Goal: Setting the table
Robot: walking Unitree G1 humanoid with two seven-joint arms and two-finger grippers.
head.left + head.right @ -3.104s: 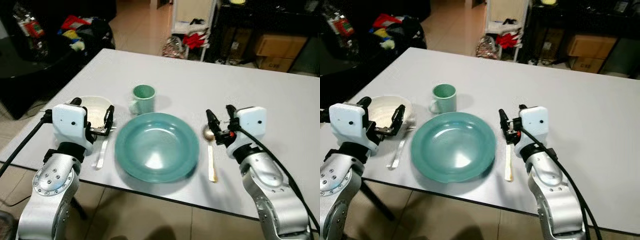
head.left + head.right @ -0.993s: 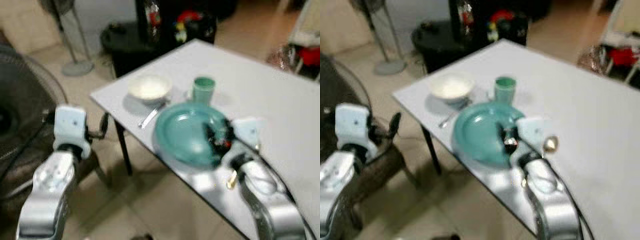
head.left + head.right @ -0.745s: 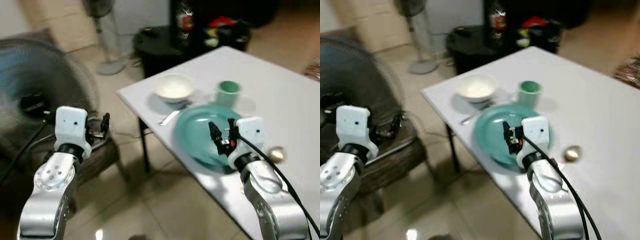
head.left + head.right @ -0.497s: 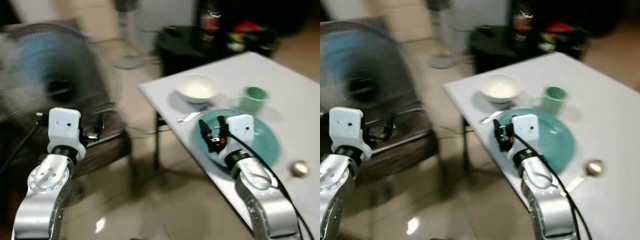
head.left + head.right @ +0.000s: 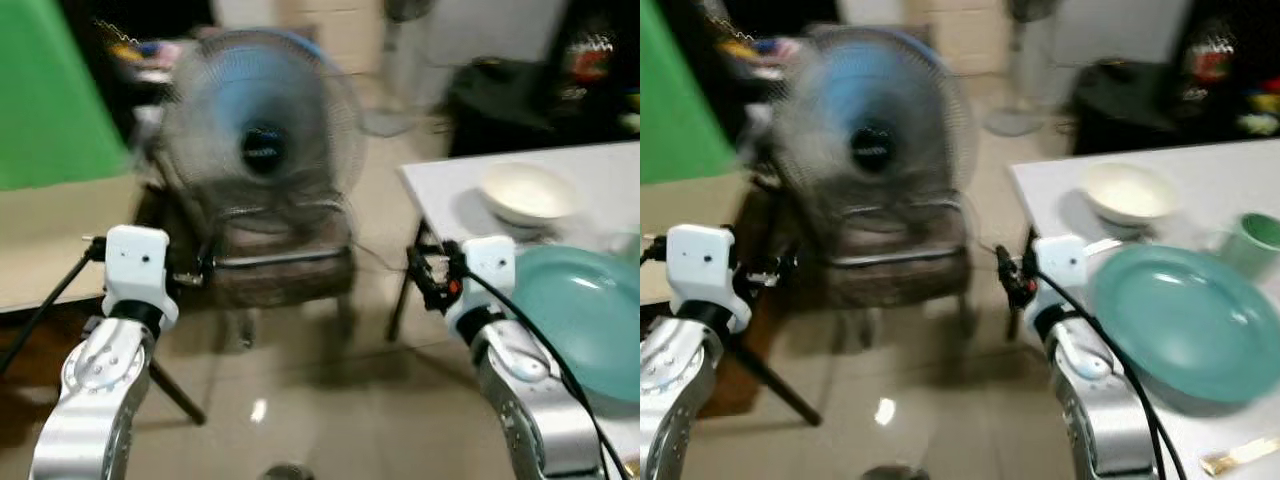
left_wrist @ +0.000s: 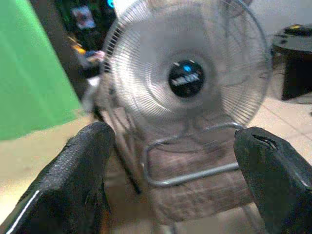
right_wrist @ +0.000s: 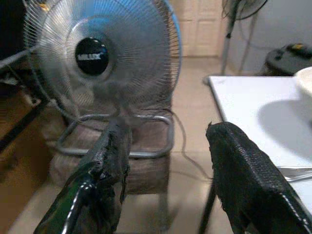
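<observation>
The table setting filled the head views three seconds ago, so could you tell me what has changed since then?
The camera has swung to the robot's left: the plate, bowl and mug now sit at the right edge, and a floor fan is ahead. The setting looks unmoved. Left gripper and right gripper stay open and empty.

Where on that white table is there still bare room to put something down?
Bare table shows along the corner edge beside the white bowl. Between the bowl, teal plate and green mug it is crowded.
</observation>
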